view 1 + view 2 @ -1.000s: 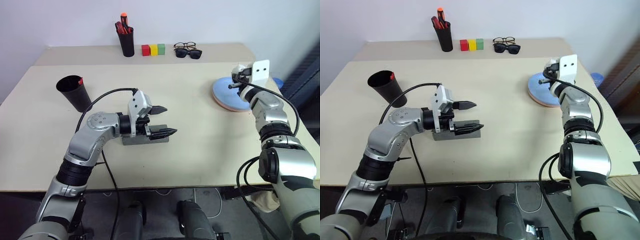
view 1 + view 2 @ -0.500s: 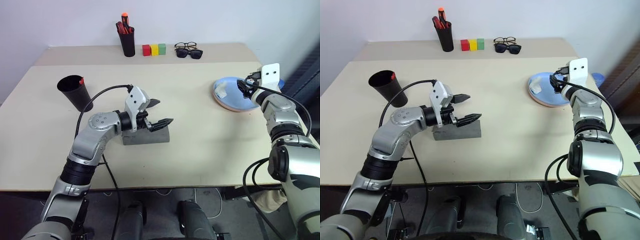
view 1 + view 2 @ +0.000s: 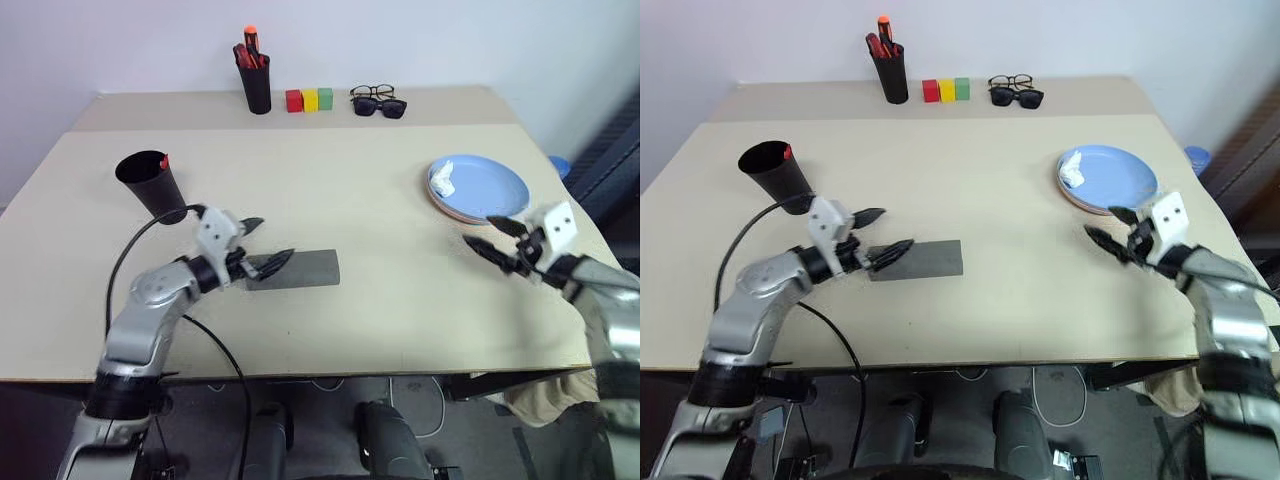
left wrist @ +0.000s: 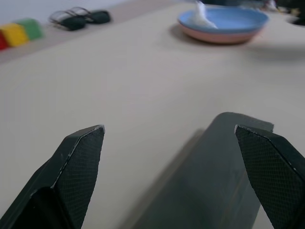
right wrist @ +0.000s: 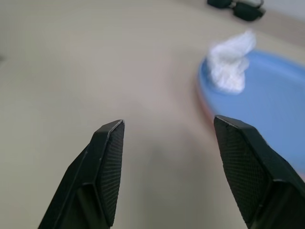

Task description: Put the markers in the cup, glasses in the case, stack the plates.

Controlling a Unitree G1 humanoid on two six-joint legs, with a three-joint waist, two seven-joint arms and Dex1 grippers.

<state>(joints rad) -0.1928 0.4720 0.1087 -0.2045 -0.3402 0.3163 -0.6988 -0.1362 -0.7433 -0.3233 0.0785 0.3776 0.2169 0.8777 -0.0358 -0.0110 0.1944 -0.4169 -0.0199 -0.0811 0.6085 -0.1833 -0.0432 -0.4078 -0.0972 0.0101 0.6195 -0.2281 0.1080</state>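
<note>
The 2 plates are lying stacked at the right, blue over pink; the right wrist view is revealing a crumpled white scrap on the blue one. The case is lying closed mid-table. The left gripper is gaping empty over its left end. The right gripper is standing released near the plates. The cup is sitting far-left with a red tip showing.

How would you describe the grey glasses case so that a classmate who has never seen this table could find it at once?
Start at the beige table and go to its near middle part, nearer than the black cup and to its right. The grey case lies flat and shut there. It is the table's one long, dark grey rectangular slab.
</note>
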